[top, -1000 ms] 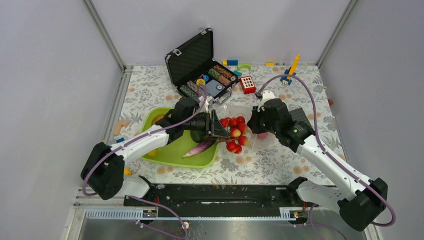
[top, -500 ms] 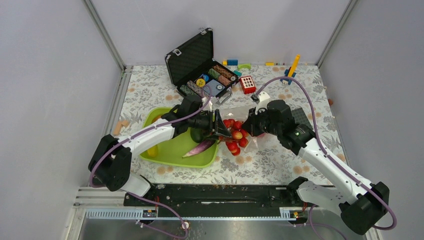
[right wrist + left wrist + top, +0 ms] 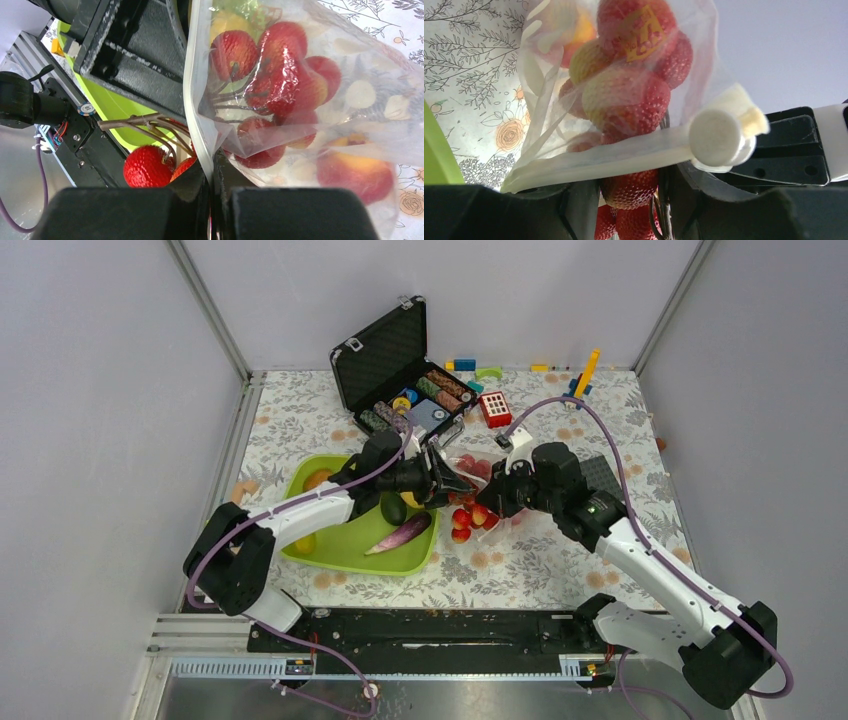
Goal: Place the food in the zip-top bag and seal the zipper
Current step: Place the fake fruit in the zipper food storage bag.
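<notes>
The dotted zip-top bag (image 3: 478, 466) hangs between my two grippers, mouth toward the left. My right gripper (image 3: 498, 496) is shut on its mouth edge; in the right wrist view (image 3: 212, 172) the zipper (image 3: 192, 100) runs into the closed jaws. My left gripper (image 3: 441, 478) is at the mouth, shut on the red berry cluster (image 3: 468, 517). The jaws (image 3: 629, 186) hold a berry and dark stem under the zipper (image 3: 599, 160). Part of the cluster (image 3: 270, 75) is inside the bag, part (image 3: 145, 166) outside. A red-yellow fruit (image 3: 355, 172) lies inside.
The lime-green tray (image 3: 340, 558) under my left arm holds the purple eggplant (image 3: 400, 534), dark avocado (image 3: 392, 508), an orange fruit (image 3: 318, 478) and a yellow one (image 3: 305, 543). An open black chip case (image 3: 385, 355) and coloured blocks (image 3: 495, 408) stand behind.
My left gripper pushed the berry cluster right and farther back into the bag's mouth. My right gripper moved left toward it, keeping the bag's edge.
</notes>
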Robot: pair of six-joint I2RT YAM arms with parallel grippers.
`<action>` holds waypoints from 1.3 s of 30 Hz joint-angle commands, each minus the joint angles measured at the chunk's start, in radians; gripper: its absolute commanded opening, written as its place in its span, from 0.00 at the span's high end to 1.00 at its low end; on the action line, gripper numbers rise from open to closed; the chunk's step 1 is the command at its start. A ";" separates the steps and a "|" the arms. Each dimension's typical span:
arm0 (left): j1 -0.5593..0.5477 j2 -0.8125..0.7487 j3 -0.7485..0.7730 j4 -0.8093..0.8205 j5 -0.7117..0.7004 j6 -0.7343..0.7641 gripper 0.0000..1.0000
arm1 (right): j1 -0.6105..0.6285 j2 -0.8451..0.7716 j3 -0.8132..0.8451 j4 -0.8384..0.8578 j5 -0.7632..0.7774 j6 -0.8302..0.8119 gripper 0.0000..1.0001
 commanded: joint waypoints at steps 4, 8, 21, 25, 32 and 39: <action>-0.002 -0.003 -0.063 0.290 -0.165 -0.239 1.00 | 0.019 -0.008 -0.015 0.038 -0.008 0.066 1.00; -0.003 -0.010 -0.039 0.209 -0.231 -0.245 1.00 | 0.019 -0.014 -0.026 0.043 -0.034 0.079 1.00; -0.047 -0.182 0.111 -0.217 -0.326 0.145 0.17 | 0.017 -0.016 0.018 -0.041 0.196 0.179 1.00; -0.068 -0.266 0.127 -0.317 -0.332 0.275 0.08 | 0.016 -0.029 0.024 -0.052 0.235 0.224 1.00; -0.119 -0.450 0.094 -0.480 -0.441 0.485 0.01 | 0.017 -0.051 0.034 -0.073 0.276 0.293 1.00; -0.120 -0.602 0.010 -0.632 -0.721 0.486 0.01 | 0.016 -0.077 0.050 -0.080 0.301 0.359 1.00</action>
